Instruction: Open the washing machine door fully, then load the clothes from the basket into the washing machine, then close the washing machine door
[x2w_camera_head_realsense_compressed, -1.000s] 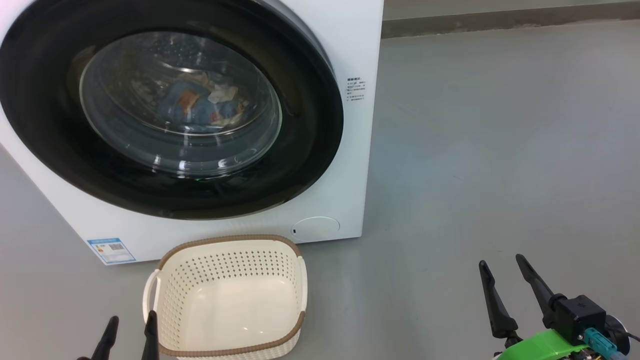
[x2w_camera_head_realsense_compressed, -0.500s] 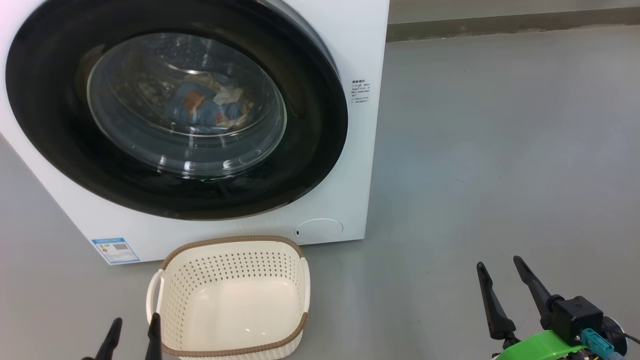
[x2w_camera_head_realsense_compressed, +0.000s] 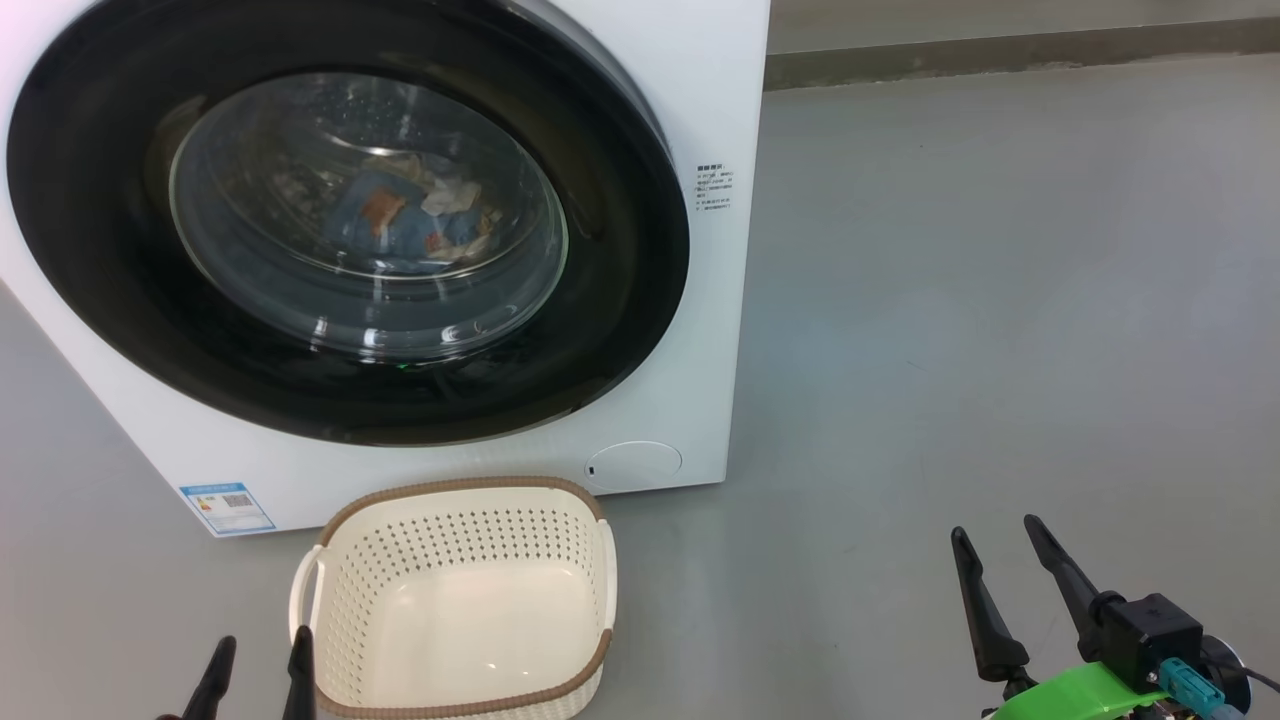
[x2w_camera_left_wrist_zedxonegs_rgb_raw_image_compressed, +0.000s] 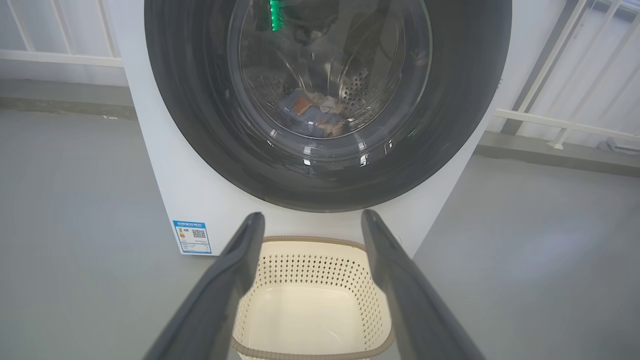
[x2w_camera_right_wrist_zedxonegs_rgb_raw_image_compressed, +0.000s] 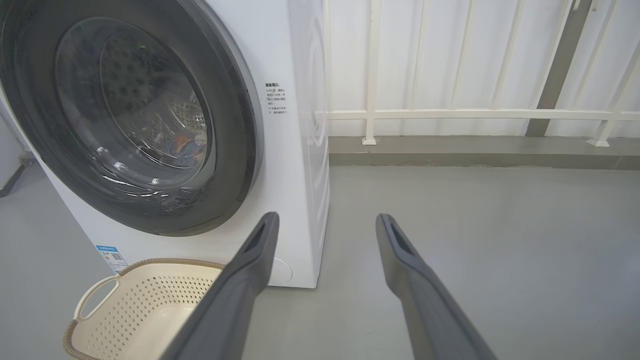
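Note:
The white washing machine (x2w_camera_head_realsense_compressed: 690, 330) stands at the upper left with its round black-rimmed door (x2w_camera_head_realsense_compressed: 620, 250) flat against the front. Behind the glass the blue and orange clothes (x2w_camera_head_realsense_compressed: 400, 220) lie in the steel drum; the same clothes (x2w_camera_left_wrist_zedxonegs_rgb_raw_image_compressed: 312, 112) show in the left wrist view. The cream basket (x2w_camera_head_realsense_compressed: 455, 600) sits on the floor before the machine with nothing in it. My left gripper (x2w_camera_head_realsense_compressed: 255, 655) is open just left of the basket. My right gripper (x2w_camera_head_realsense_compressed: 995, 540) is open over bare floor at the lower right, far from the door.
A blue label (x2w_camera_head_realsense_compressed: 227, 507) and a round cap (x2w_camera_head_realsense_compressed: 633, 465) mark the machine's lower front. Grey floor (x2w_camera_head_realsense_compressed: 1000, 300) spreads to the right. A low kerb and white railing (x2w_camera_right_wrist_zedxonegs_rgb_raw_image_compressed: 450, 115) run along the back.
The head camera has shifted slightly, so the whole picture has slid a little. Both grippers stay open and in place; door, clothes and basket are unchanged.

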